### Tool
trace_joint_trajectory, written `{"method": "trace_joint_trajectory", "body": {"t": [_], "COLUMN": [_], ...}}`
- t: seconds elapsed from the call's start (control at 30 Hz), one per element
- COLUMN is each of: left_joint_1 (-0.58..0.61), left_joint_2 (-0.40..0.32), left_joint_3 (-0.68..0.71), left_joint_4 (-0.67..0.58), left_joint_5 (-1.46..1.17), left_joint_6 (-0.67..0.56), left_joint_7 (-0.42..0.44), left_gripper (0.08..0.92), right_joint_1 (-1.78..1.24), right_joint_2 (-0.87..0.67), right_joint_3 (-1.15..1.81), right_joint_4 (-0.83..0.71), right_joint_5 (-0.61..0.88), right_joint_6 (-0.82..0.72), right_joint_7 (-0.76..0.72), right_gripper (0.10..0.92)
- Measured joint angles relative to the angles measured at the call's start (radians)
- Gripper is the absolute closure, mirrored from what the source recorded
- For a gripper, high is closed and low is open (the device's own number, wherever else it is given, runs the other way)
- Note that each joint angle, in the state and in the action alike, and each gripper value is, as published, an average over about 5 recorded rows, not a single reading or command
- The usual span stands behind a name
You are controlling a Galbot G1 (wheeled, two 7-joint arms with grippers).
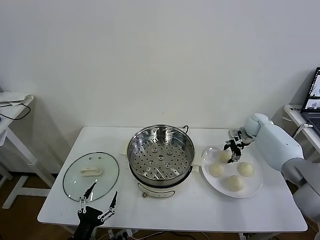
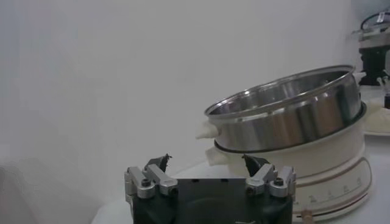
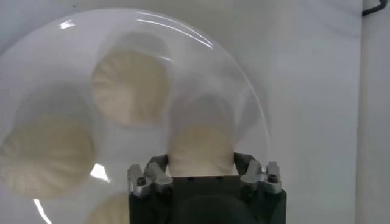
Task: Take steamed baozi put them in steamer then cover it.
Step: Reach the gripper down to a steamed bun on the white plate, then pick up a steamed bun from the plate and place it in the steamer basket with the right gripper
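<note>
Four pale baozi lie on a white plate (image 1: 256, 184) to the right of the steamer (image 1: 160, 157), which stands open with its perforated tray bare. My right gripper (image 1: 231, 153) is down at the plate's far side, open, its fingers on either side of one baozi (image 1: 223, 156). In the right wrist view that baozi (image 3: 201, 137) sits between the gripper's (image 3: 200, 162) two fingers. The glass cover (image 1: 91, 176) lies flat on the table, left of the steamer. My left gripper (image 1: 105, 189) is open and empty at the cover's near edge.
The other three baozi (image 1: 216, 170), (image 1: 245, 169), (image 1: 234, 183) fill the rest of the plate. The left wrist view shows the steamer's steel wall (image 2: 292, 112) on its white base. A laptop (image 1: 314, 97) stands on a side table at the far right.
</note>
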Motion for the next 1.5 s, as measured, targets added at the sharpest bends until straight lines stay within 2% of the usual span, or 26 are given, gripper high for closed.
{"method": "trace_joint_trajectory", "body": {"t": [0.17,0.4,0.83,1.13,1.5], "left_joint_1": [0.000,-0.003,0.005,0.010,0.009], "left_joint_2": [0.000,0.004,0.007,0.008,0.003], "left_joint_3": [0.000,0.001,0.004,0.004,0.010], "left_joint_4": [-0.007,-0.016,-0.028,-0.031,-0.027], "left_joint_5": [0.000,0.000,0.000,0.001,0.005], "left_joint_6": [0.000,0.000,-0.006,-0.016,-0.021], "left_joint_7": [-0.001,-0.002,-0.005,-0.007,-0.012], "left_gripper": [0.177,0.177,0.177,0.177,0.177], "right_joint_1": [0.041,0.172,0.422,0.447,0.389], "right_joint_2": [-0.038,-0.056,0.045,0.141,0.232], "right_joint_3": [-0.040,-0.142,-0.371,-0.471,-0.514], "right_joint_4": [0.086,0.253,0.519,0.566,0.526], "right_joint_5": [0.023,0.048,0.111,0.082,0.011], "right_joint_6": [0.047,0.212,0.475,0.531,0.524], "right_joint_7": [-0.002,0.002,0.014,0.030,0.055], "right_gripper": [0.354,0.332,0.322,0.321,0.321]}}
